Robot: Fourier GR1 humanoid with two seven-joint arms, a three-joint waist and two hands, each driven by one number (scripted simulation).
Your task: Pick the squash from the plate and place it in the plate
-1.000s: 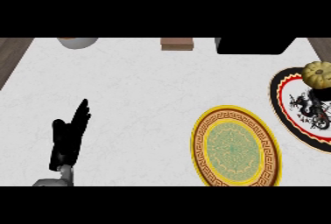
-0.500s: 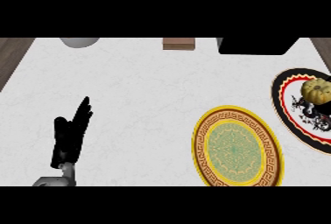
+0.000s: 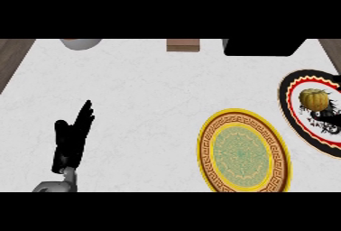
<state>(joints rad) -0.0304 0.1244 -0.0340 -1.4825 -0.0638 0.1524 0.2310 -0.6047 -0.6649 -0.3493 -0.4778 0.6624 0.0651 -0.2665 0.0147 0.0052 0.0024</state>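
- Head view: the squash [image 3: 314, 98] sits on the red-rimmed plate [image 3: 291, 103] at three o'clock. It is small, ribbed and round. I judge it light, stiff and a little slick, best cupped round its sides.
- The yellow plate [image 3: 243, 155] lies just beside it, toward five o'clock.
- My left hand [image 3: 72, 140] rests at eight o'clock, fingers straight, holding nothing. My right hand is partly in view at the right edge, beside the squash.

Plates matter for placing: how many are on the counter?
2. A yellow-rimmed plate at lower right, bare; a red-and-black plate at the right edge, cut off, holding the squash.
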